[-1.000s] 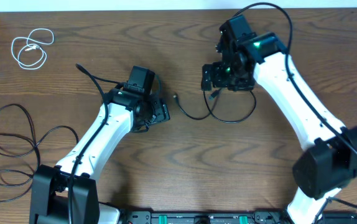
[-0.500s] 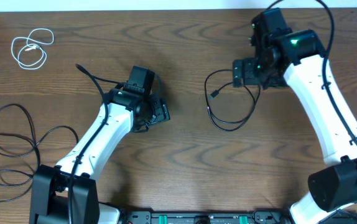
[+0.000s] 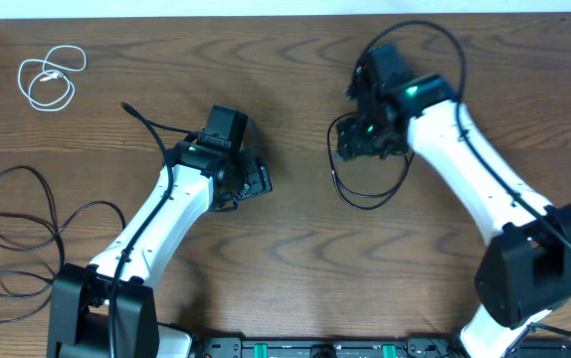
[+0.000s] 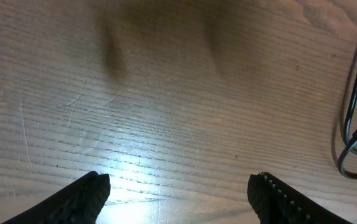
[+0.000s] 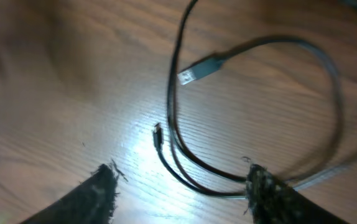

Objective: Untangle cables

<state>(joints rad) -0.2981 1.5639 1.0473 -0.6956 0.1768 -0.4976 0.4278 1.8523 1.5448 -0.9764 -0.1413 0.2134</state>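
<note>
Two claws: both have their jaws standing apart, and neither is clamped on anything.
Right claw (image 5: 181,174): the fingers are spread over the short black cable (image 5: 171,93), which lies flat on the table (image 3: 295,60) between them. One strand runs close under the right-hand fingertip; I cannot tell whether it touches.
Left claw (image 4: 178,180): the jaws are wide, with bare wood between the fingers and nothing held.
Short black cable, place: it sits just under the right claw, right of the table's middle and nearer the far edge than the near one. It is well apart from the other two cables.
Short black cable, lie: it forms one loose, roughly round loop with no clear long axis. Two strands run side by side along the loop's near side.
Flat plug (image 5: 200,68): its long axis lies nearly across the right wrist view. The metal tip points at the loop's left-hand strands, toward the side of the left-hand finger.
Small plug (image 5: 158,134): it is a thin end just beside the paired strands.
White cable (image 3: 51,78): it is coiled in small loops at the far left corner.
Long black cable (image 3: 60,231): it lies in wide loops along the left edge, toward the near left corner.
</note>
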